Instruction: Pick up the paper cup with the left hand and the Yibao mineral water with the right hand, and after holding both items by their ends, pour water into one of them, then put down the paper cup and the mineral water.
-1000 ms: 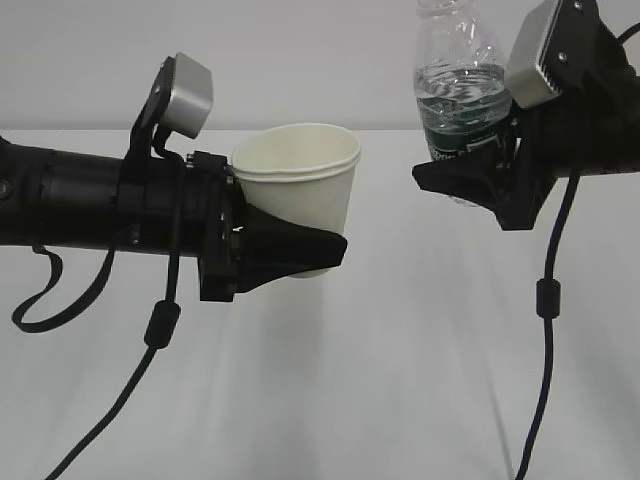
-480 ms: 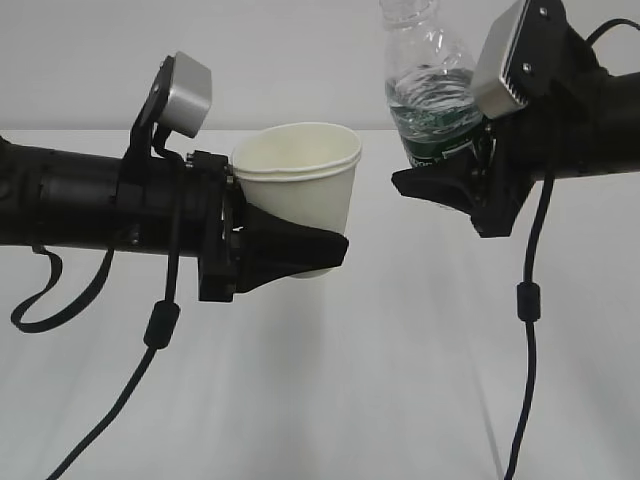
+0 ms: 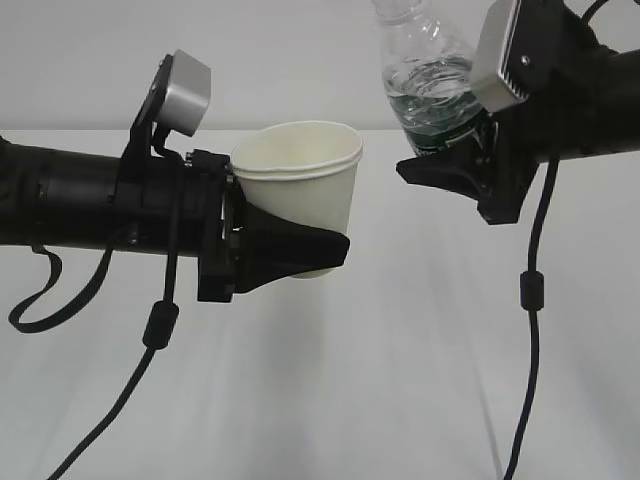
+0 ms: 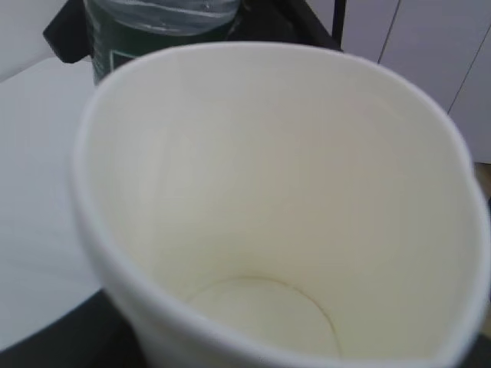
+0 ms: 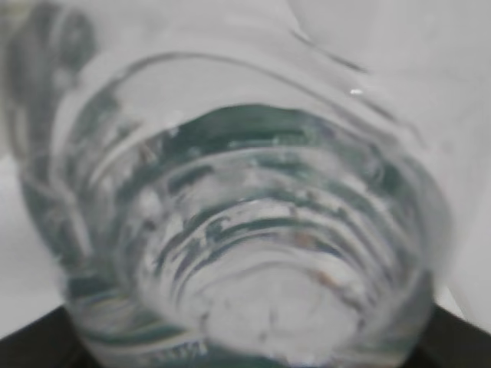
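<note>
L pincer [image 3: 300, 245] is pinching the paper cup [image 3: 300, 190] low on its wall, holding it upright & clear of the white table [image 3: 400, 380]; the L wrist cam is showing the cup's inside dry. R pincer [image 3: 450, 170] is gripping the Yibao mineral water [image 3: 432, 90] around the green label, up & to the R of the cup rim, not touching it. Bottle is leaning slightly toward the cup w/ the water [image 3: 435, 80] sitting above the label.
</note>
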### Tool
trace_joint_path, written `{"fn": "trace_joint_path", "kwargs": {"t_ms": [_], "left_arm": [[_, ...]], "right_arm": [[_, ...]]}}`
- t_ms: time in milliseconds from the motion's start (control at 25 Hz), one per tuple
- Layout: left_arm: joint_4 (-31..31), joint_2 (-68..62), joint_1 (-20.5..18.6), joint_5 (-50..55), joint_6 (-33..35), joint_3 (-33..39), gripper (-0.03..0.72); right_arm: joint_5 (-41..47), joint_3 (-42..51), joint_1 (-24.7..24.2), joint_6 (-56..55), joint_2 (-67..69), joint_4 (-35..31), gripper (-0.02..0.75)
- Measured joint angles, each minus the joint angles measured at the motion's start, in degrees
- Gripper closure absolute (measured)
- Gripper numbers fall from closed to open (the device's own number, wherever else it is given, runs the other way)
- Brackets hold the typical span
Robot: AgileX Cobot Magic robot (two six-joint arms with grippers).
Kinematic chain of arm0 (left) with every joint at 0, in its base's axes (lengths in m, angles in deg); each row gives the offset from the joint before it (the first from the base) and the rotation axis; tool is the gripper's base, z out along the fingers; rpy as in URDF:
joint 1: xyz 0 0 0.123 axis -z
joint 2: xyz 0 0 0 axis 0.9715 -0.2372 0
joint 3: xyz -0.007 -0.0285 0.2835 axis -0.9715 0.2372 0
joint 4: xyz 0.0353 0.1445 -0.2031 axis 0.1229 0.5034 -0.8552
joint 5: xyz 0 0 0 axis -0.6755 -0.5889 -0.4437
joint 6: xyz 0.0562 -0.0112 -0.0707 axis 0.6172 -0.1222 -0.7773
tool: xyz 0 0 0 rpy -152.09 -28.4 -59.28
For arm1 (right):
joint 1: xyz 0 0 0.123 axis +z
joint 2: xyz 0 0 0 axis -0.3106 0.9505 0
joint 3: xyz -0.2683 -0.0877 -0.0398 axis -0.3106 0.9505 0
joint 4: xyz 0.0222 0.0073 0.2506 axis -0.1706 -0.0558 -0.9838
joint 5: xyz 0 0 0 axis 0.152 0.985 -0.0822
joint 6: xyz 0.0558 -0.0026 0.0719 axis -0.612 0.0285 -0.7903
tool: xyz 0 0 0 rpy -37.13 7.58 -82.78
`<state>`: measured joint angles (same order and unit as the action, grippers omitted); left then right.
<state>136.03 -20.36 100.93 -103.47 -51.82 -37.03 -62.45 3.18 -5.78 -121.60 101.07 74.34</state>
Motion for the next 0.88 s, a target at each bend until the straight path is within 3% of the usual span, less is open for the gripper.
{"fn": "trace_joint_path", "kwargs": {"t_ms": [200,520,880], "left_arm": [[0.00,0.00,0.40,-0.11,0.00,0.00,0.240],[0.00,0.00,4.51,0.88,0.00,0.00,0.240],[-0.76,-1.22,5.04,1.65,0.00,0.00,0.240]], "right_arm": [[0.34,-0.34,0.00,0.11,0.00,1.08,0.242],[0.34,-0.46,0.00,1.29,0.00,2.98,0.242],[0.36,-0.46,0.00,5.87,0.00,3.91,0.243]]}}
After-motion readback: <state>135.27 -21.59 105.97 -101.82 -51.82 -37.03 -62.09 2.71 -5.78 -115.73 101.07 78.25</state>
